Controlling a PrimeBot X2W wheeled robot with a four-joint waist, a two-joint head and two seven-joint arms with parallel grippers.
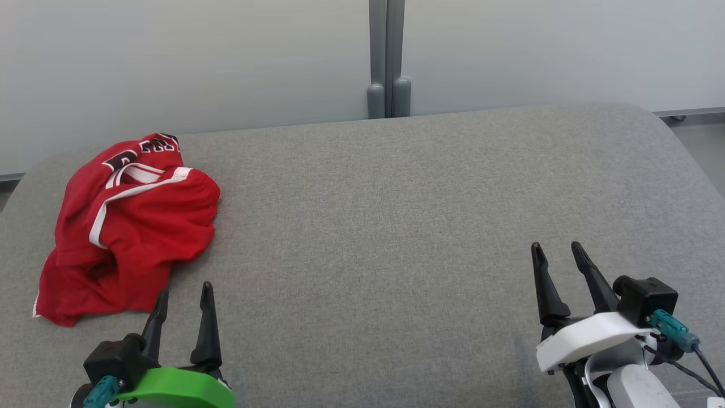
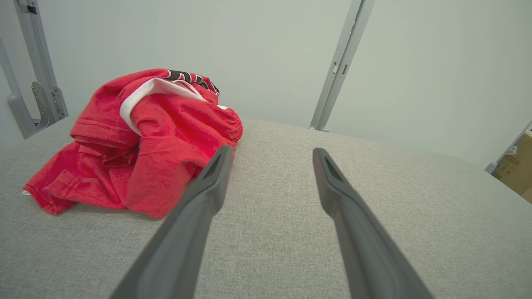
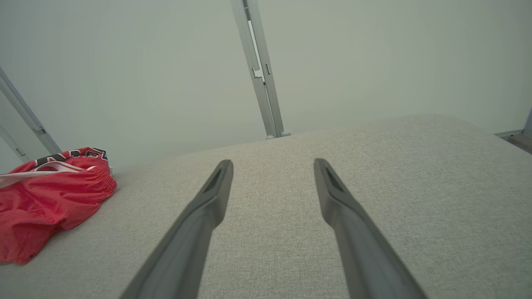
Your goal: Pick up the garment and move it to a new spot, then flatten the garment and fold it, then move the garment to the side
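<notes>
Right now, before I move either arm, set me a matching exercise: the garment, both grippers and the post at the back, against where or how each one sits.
Things:
1. garment
2. left gripper
3. right gripper
4. post

Places and states:
A. upright behind the far edge of the table
B. open, over bare grey cloth on the right
C. crumpled in a red heap on the left
D. open, close beside the red heap

Pairs: 1-C, 2-D, 3-B, 4-A
</notes>
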